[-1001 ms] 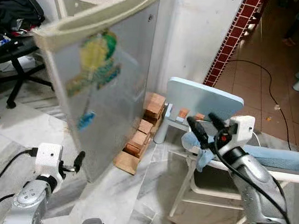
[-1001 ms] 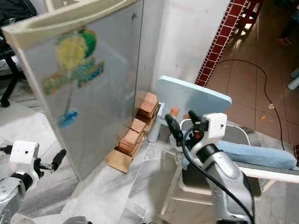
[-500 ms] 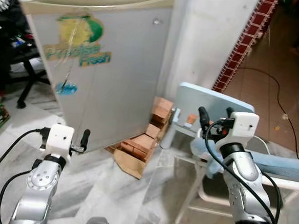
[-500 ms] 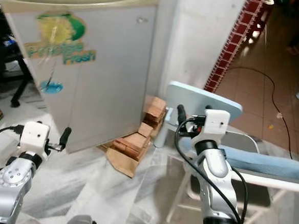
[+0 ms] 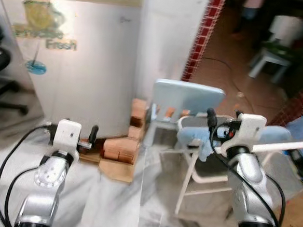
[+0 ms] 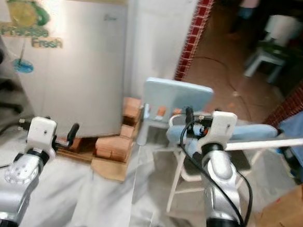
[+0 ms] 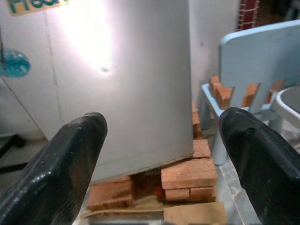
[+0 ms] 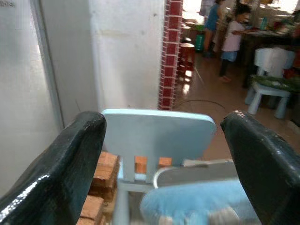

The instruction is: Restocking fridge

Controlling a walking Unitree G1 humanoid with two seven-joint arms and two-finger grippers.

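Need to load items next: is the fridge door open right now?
No. The fridge door sits flush and shut, its sticker facing the camera.

The fridge door (image 5: 72, 56), swung wide a second ago, now stands shut against the fridge.

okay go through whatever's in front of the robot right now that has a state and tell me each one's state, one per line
Fridge: door shut, standing on bricks.
Left end effector: open, holding nothing, facing the fridge.
Right end effector: open, holding nothing, facing the light blue chair.
Light blue chair: upright, beside the fridge.
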